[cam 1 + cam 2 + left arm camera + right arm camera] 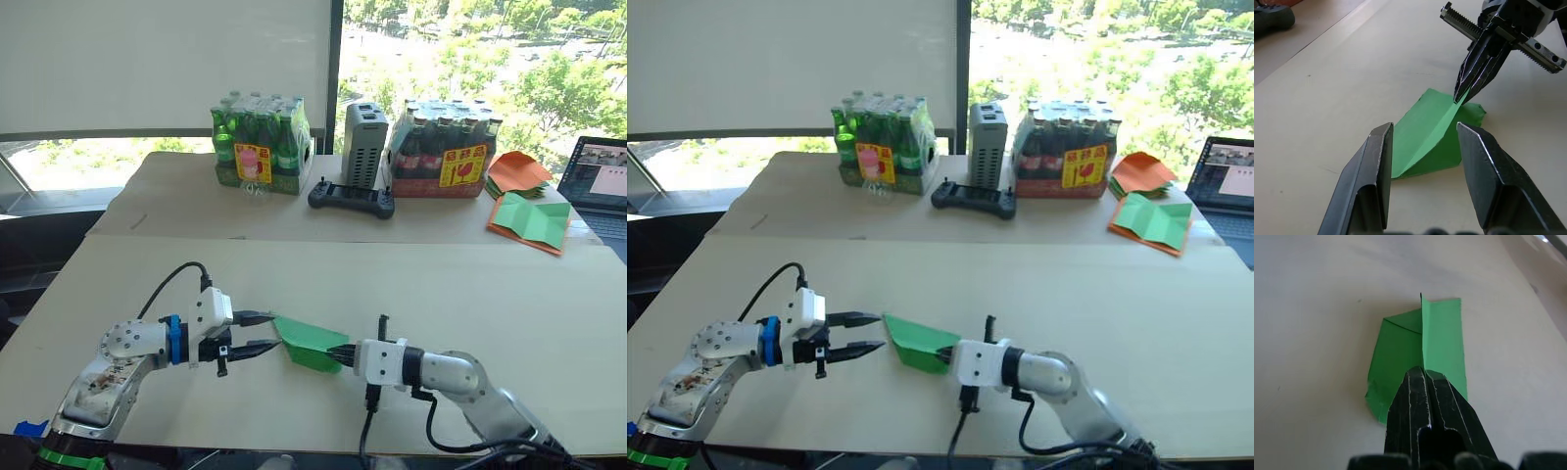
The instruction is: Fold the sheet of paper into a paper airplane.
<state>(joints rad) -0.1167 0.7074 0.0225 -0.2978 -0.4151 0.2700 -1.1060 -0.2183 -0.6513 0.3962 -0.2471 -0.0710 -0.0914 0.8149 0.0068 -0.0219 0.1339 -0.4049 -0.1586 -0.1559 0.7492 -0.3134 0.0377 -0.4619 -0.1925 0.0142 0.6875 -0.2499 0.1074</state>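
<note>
Near the front edge of the pale worktop (411, 274), the sheet of paper (306, 343) sits between the robot's two hands. It is bright green and folded into a short wedge with a raised crease running along its middle, one flap standing up from the surface. Its lower part rests on the worktop.

The right hand (342, 355) is closed on the sheet of paper, its two black fingers pinched together on the raised central fold at the end nearer the right arm. In the right wrist view the fingers (1425, 396) meet over the green crease, with paper spreading to either side of them.

The left hand (265, 333) is open, its two black fingers spread apart and pointing at the sheet's opposite end. The tips sit just beside the paper's edge; whether they touch it cannot be told. In the left wrist view the green wedge lies in the gap between the fingers (1376, 171).

At the far side of the worktop stand a pack of green bottles (260, 147), a grey box (364, 145), a black controller (352, 200) and a pack of dark bottles (443, 149). To their right lie orange papers (517, 171) and a green creased sheet edged with orange (532, 222), beside a laptop (598, 181).
</note>
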